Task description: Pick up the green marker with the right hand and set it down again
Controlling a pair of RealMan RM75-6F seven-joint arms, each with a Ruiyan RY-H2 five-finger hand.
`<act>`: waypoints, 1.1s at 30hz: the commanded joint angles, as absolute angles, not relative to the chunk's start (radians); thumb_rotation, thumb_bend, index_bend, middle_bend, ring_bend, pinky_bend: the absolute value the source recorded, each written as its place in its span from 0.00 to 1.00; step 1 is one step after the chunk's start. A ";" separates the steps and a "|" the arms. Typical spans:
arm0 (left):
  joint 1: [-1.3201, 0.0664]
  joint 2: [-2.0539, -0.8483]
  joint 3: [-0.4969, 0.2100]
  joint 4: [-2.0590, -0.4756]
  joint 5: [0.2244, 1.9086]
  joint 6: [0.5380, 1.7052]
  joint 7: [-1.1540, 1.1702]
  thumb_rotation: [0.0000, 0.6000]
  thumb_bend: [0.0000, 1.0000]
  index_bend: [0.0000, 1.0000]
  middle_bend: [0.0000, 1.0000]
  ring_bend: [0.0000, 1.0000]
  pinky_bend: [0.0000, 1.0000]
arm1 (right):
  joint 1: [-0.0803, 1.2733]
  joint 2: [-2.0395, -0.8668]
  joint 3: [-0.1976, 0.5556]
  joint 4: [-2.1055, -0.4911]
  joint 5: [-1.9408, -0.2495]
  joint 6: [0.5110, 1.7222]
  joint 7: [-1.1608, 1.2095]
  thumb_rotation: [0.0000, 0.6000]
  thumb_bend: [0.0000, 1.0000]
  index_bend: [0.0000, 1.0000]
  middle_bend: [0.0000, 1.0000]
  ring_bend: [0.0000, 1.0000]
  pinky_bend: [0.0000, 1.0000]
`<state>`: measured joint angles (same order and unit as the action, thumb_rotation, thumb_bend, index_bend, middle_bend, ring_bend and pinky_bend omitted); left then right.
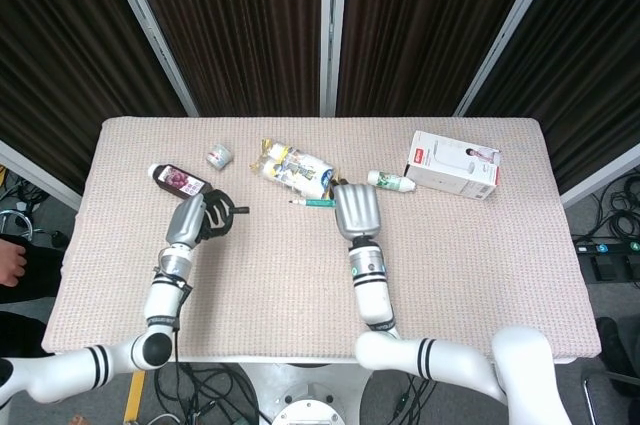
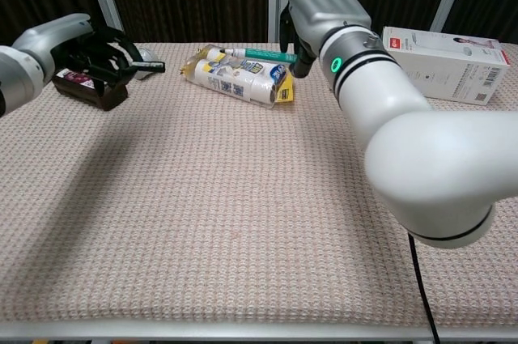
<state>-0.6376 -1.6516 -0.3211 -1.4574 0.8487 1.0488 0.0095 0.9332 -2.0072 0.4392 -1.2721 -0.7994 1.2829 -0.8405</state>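
My right hand grips the green marker by one end and holds it level above the table, in front of the wrapped pack. The marker's free end points left and shows a pale bare tip. My left hand is well to the left, fingers curled around a small black piece that looks like the marker's cap. A wide gap separates the two hands.
A white and yellow wrapped pack lies behind the marker. A dark bottle and a small grey jar sit back left. A small white bottle and a white box lie back right.
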 commanded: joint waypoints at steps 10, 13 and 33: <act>-0.582 -1.665 -0.230 -1.371 0.939 1.004 -0.048 1.00 0.42 0.55 0.58 0.57 0.61 | 0.785 -1.930 0.275 -1.340 -0.798 1.258 -0.797 1.00 0.34 0.64 0.61 0.87 0.96; -0.575 -1.665 -0.222 -1.355 0.942 0.985 -0.055 1.00 0.35 0.53 0.54 0.54 0.59 | 0.776 -1.927 0.265 -1.331 -0.794 1.232 -0.790 1.00 0.33 0.65 0.60 0.87 0.96; -0.527 -1.641 -0.224 -1.324 1.001 1.072 0.011 1.00 0.21 0.45 0.45 0.41 0.37 | 0.714 -1.789 0.281 -1.490 -0.755 1.227 -0.771 1.00 0.13 0.40 0.40 0.84 0.96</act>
<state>-0.5387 -1.6542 -0.2195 -1.3143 0.9887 1.0481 0.0049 0.7371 -1.8217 0.2816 -1.4465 -0.7341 1.1987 -0.7942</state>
